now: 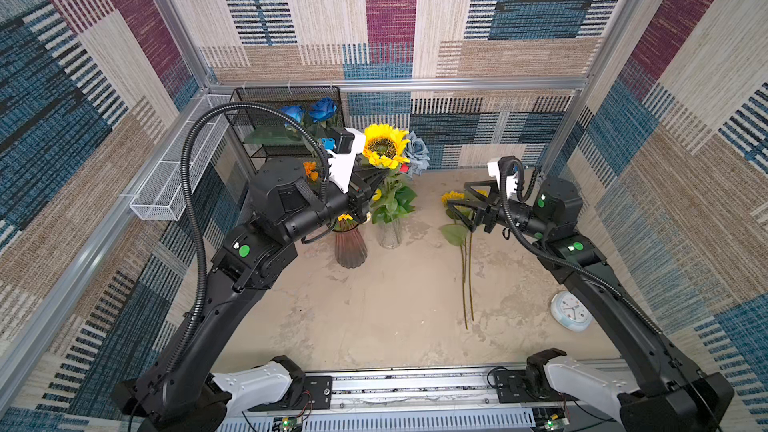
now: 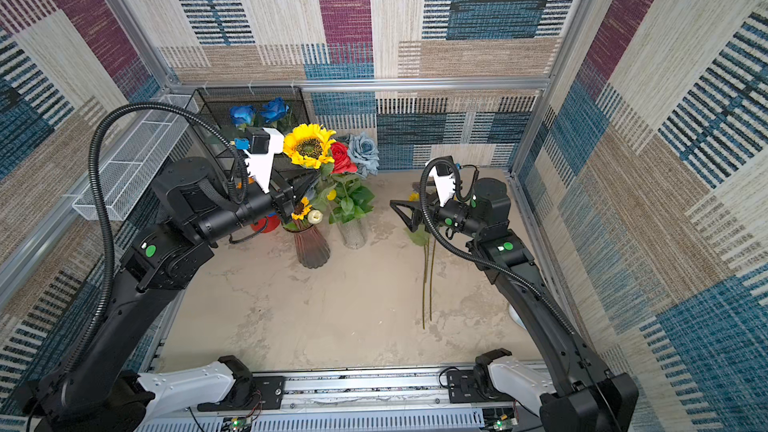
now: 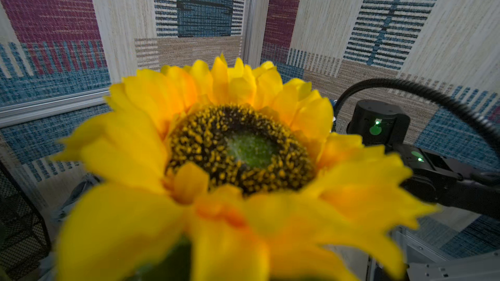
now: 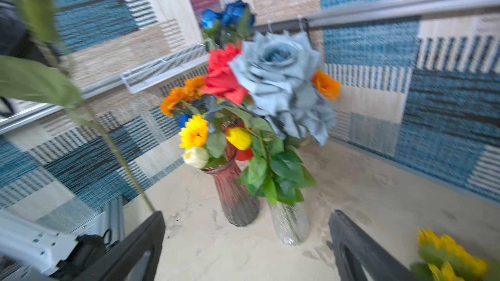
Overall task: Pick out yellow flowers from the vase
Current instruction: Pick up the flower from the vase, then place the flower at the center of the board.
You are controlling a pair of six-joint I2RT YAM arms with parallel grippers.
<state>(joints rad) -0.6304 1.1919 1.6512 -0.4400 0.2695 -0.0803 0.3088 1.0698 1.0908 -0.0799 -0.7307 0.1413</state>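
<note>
My right pincer [image 1: 457,195] stands wide open and empty, directly over the heads of two sunflowers [image 4: 454,255] lying on the table [image 1: 395,305]. Farther out, my left pincer [image 2: 311,178] is closed, gripping the large sunflower [image 1: 384,146] just beneath its head. It has bright yellow petals and a dark centre, and it is held above the red vase [image 4: 235,195]. A yellow tulip [image 4: 239,138] sits among the vase blooms.

Large sunflower [image 1: 384,145]: bright yellow petals, dark centre, face turned upward. It was raised above the red vase [image 2: 311,247], its stem in the closed left gripper [image 1: 380,178].

Two sunflowers [image 1: 464,259] lay flat at right, stems side by side, heads toward the back wall.

Small sunflower [image 2: 302,208] stood in the red vase. Yellow tulip [image 4: 239,137] was just beside it; which vase it stood in was unclear.
</note>
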